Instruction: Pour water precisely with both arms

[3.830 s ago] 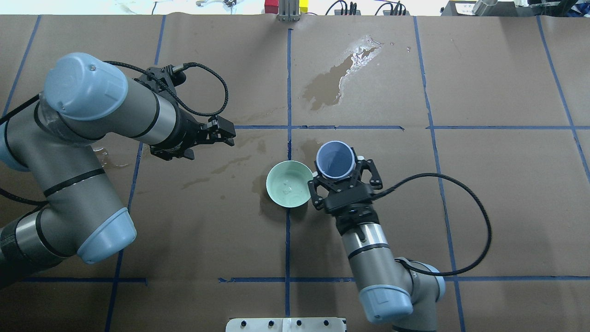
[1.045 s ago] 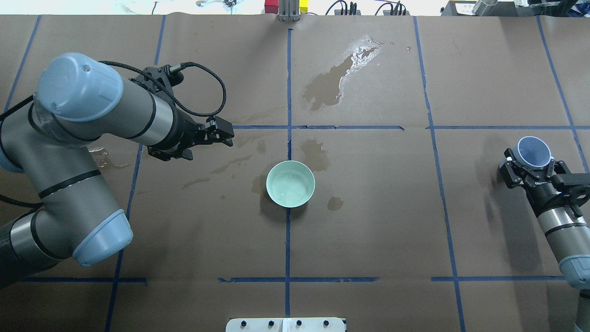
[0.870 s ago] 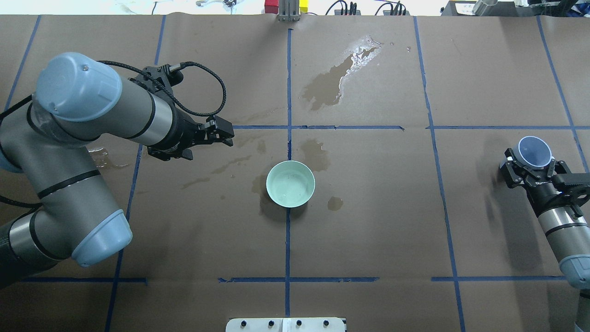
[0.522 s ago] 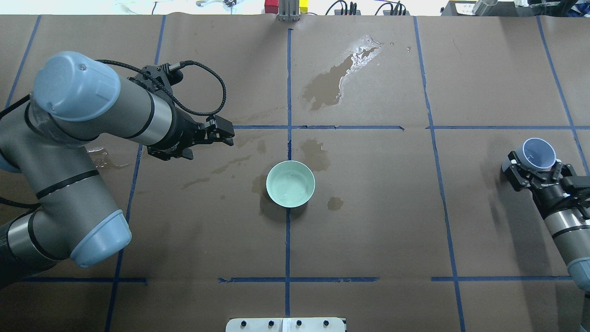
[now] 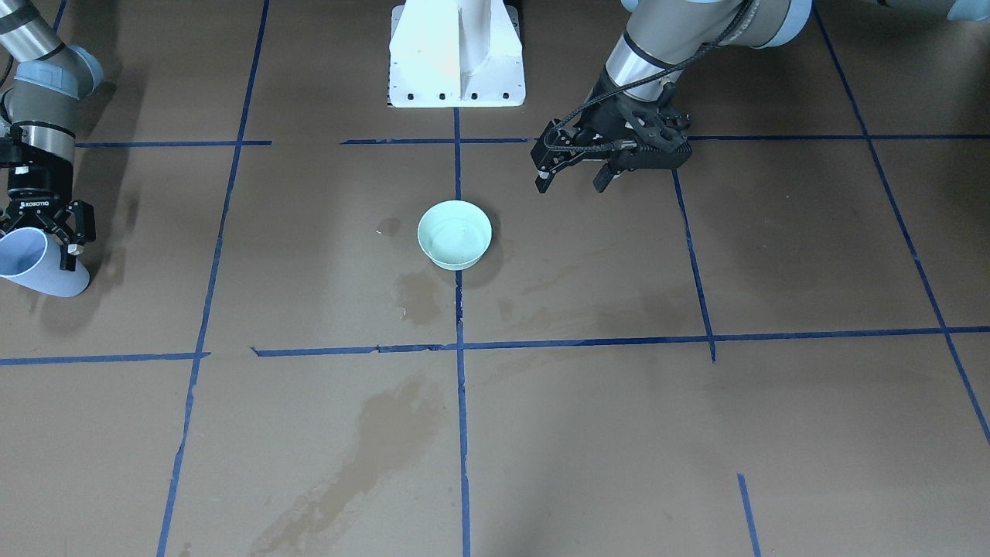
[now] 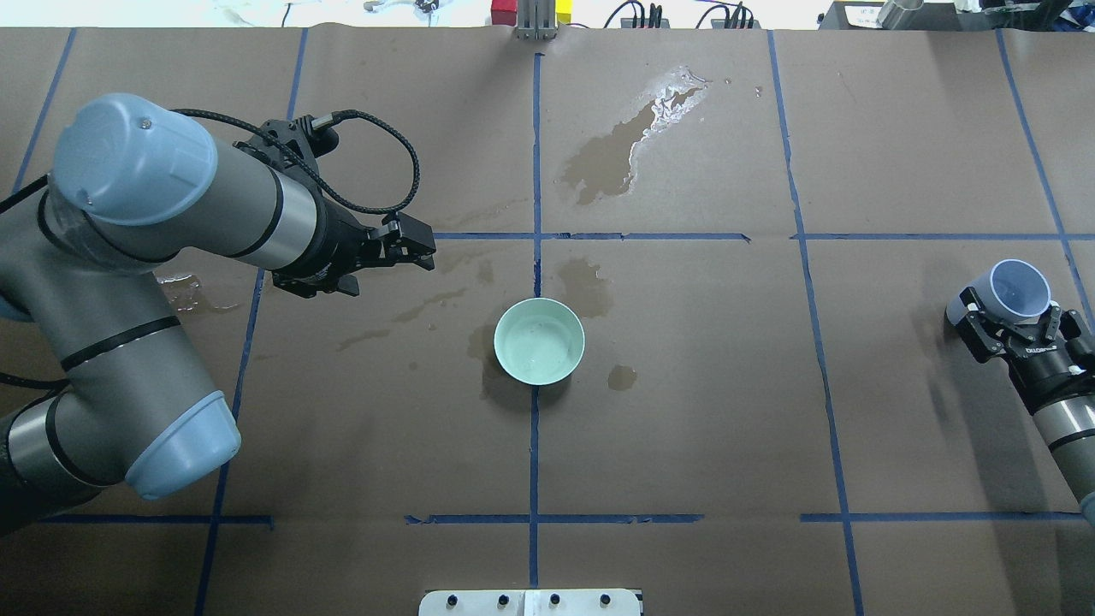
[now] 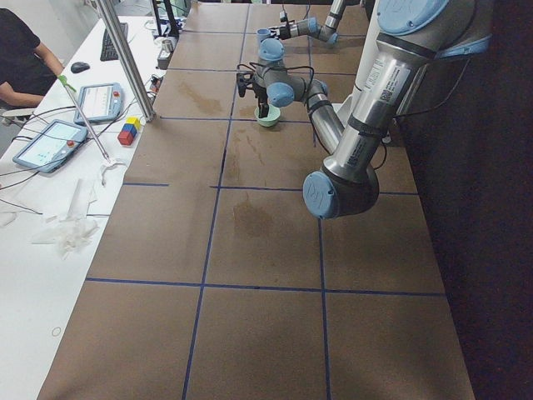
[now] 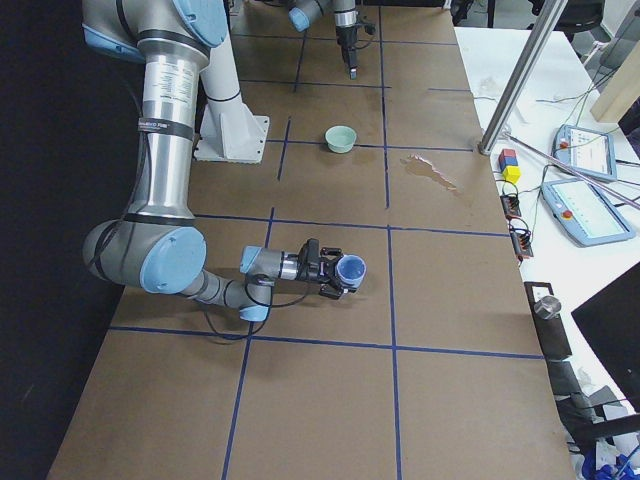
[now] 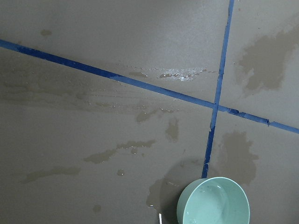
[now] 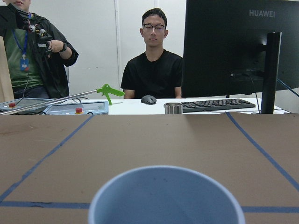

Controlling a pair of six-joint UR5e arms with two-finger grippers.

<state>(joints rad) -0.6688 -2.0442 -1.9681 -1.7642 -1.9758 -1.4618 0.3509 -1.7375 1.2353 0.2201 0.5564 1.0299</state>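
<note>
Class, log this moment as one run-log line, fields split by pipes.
left gripper: open, empty, apart from bowl | right gripper: open at tilted blue cup, far from bowl | bowl: upright, water inside

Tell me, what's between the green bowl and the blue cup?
Nothing solid: the overhead view shows brown paper, a dark stain beside the green bowl, and a blue tape line before the blue cup.

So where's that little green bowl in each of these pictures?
Front-facing: bowl centre.
Overhead: bowl centre.
Exterior left: bowl upper middle.
Exterior right: bowl upper middle.
Left wrist: bowl bottom edge.
Right wrist: not there.
Shared landmark: blue tape line under it.
</note>
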